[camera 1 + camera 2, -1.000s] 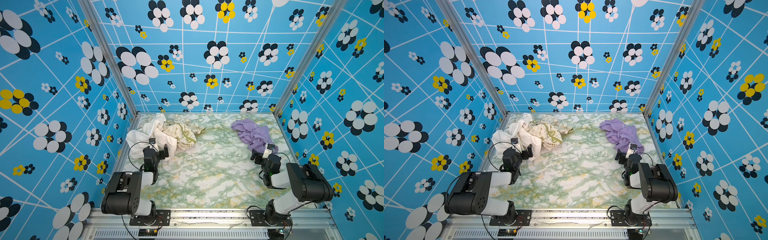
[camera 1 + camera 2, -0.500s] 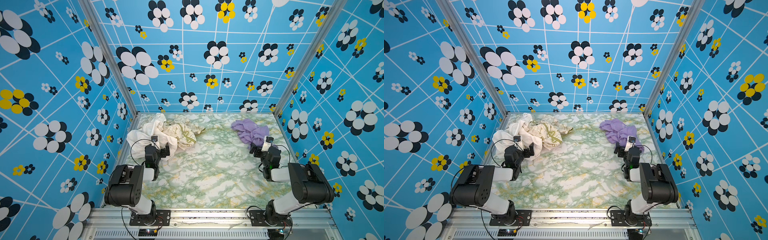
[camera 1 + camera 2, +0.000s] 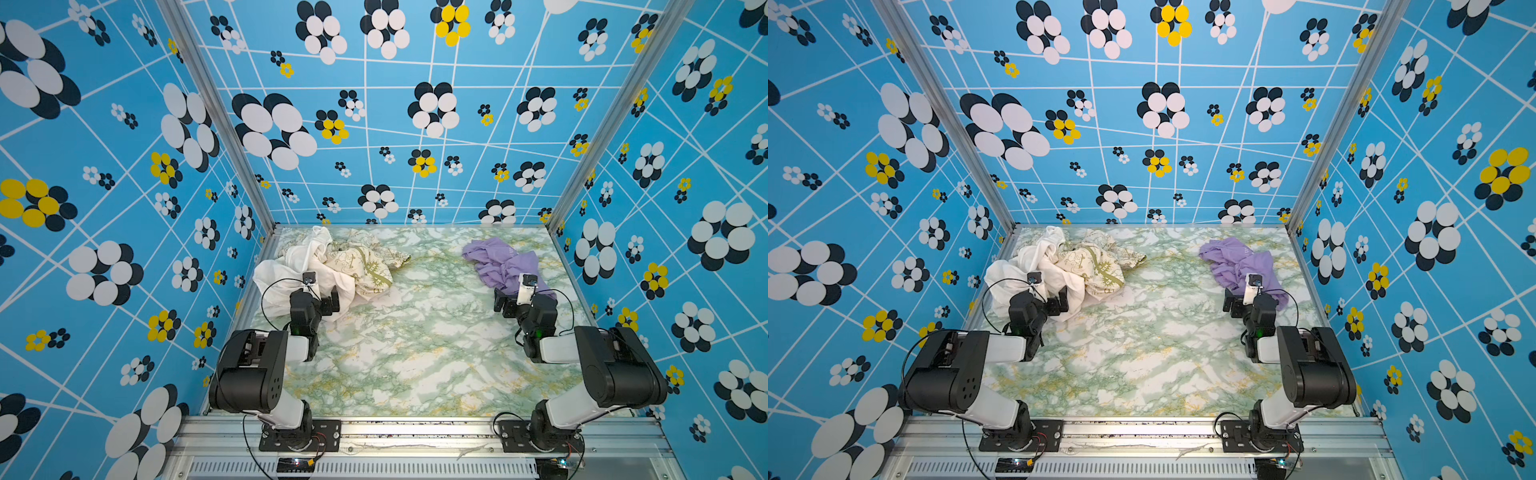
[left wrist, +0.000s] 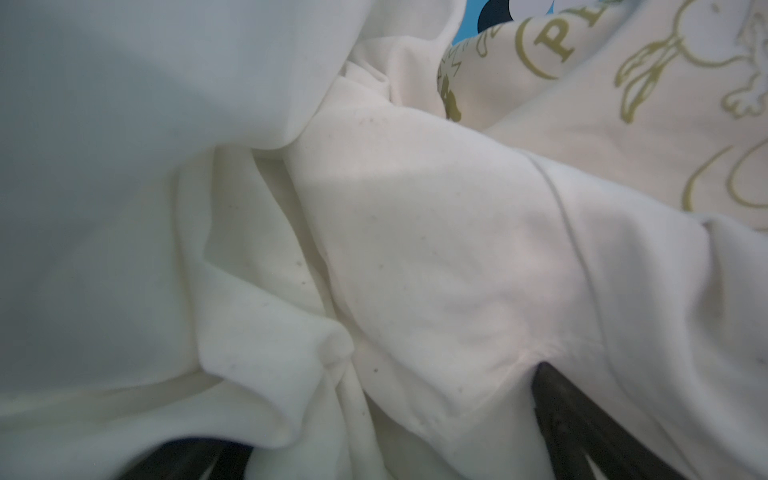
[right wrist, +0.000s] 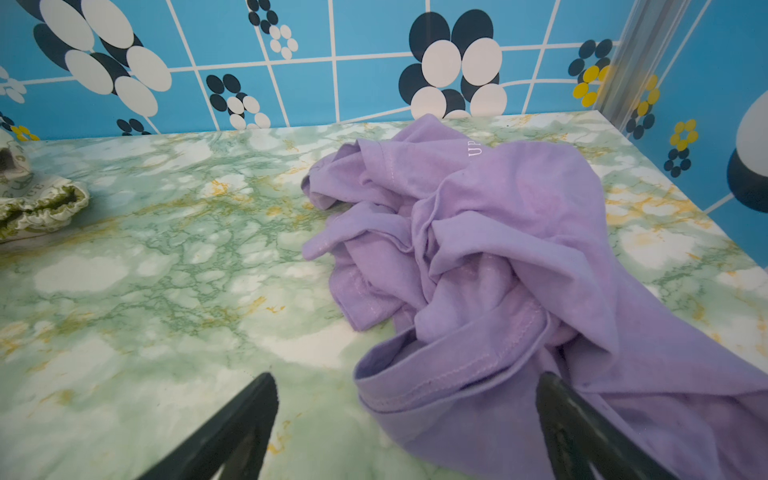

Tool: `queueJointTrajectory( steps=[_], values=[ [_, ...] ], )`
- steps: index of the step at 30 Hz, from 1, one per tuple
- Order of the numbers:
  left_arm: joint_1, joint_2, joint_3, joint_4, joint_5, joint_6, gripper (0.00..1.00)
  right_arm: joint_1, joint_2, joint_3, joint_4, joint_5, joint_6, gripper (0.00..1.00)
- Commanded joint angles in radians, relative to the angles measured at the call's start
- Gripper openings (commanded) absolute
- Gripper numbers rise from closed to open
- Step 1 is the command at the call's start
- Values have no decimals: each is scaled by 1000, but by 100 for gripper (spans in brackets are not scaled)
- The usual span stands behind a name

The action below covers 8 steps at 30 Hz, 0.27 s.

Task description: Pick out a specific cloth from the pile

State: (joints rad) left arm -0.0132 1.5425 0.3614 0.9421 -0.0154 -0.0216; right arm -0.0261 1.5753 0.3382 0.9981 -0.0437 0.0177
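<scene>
The lilac cloth (image 3: pixel 500 266) lay alone at the upper right of the table (image 3: pixel 415 357), well apart from the pile (image 3: pixel 332 266) at upper left. It slanted down-right to your right fingers (image 5: pixel 582 428), wide open and empty astride its near hem. Your left fingers (image 4: pixel 582 419), equally wide, nosed white folds, holding nothing.

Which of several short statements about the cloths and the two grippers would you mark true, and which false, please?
1. The lilac-purple soft cloth lies apart from the plain white cloth and the cream cloth with olive-green print. True.
2. The right gripper is shut on the lilac-purple soft cloth. False: its jaws stand open at that cloth's near edge.
3. The left gripper is down at the plain white cloth. True.
4. The lilac-purple soft cloth lies on the left of the green marbled table. False: it lies far right.
</scene>
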Motion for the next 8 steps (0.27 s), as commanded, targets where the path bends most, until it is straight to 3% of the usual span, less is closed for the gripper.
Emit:
queueJointTrajectory(
  steps=[1, 8],
  values=[
    [-4, 6, 15, -14, -16, 6, 99, 3, -16, 21, -23, -24, -16, 99],
    [-5, 5, 16, -14, -15, 6, 99, 5, -18, 15, -14, -20, -16, 99]
  ],
)
